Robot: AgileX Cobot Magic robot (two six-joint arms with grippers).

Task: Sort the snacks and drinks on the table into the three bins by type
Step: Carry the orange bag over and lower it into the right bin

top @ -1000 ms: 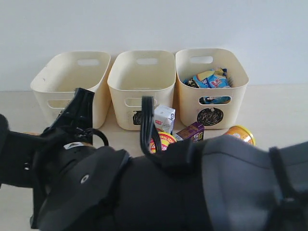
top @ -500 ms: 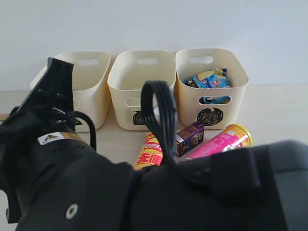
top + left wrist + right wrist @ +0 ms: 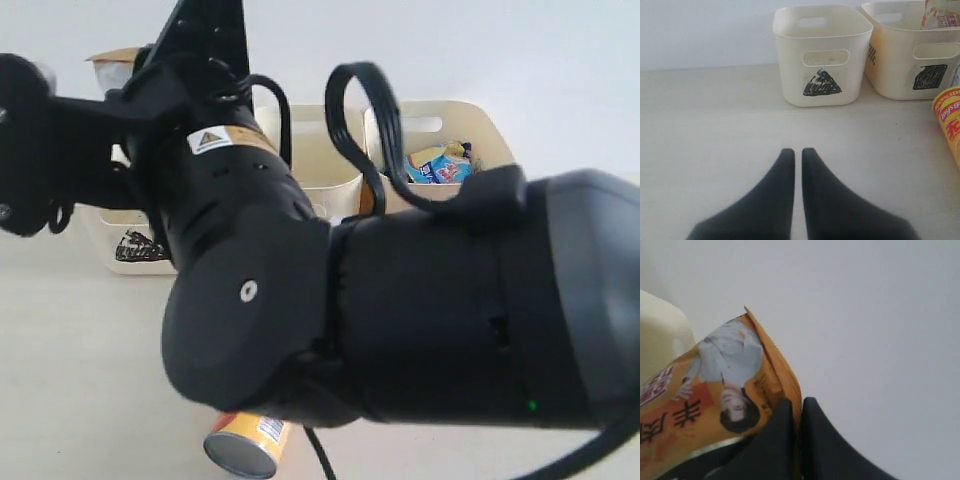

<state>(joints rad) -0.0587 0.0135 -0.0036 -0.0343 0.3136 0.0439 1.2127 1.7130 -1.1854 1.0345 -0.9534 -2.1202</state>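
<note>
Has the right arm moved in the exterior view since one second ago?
Yes. The right arm has risen: it was below the bins' rims, and now its pincer end stands above the left bin, holding the orange bag.

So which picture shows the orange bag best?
The right wrist view: the orange bag fills its lower left, pinched in the right end effector. The exterior view shows only a corner behind the arm; the left wrist view shows part of it at the top right edge.

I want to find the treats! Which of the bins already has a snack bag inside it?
The bin with shiny blue bag inside: the right-hand bin in the exterior view. The triangle bin looks empty; the arm hides most of the middle one.
</note>
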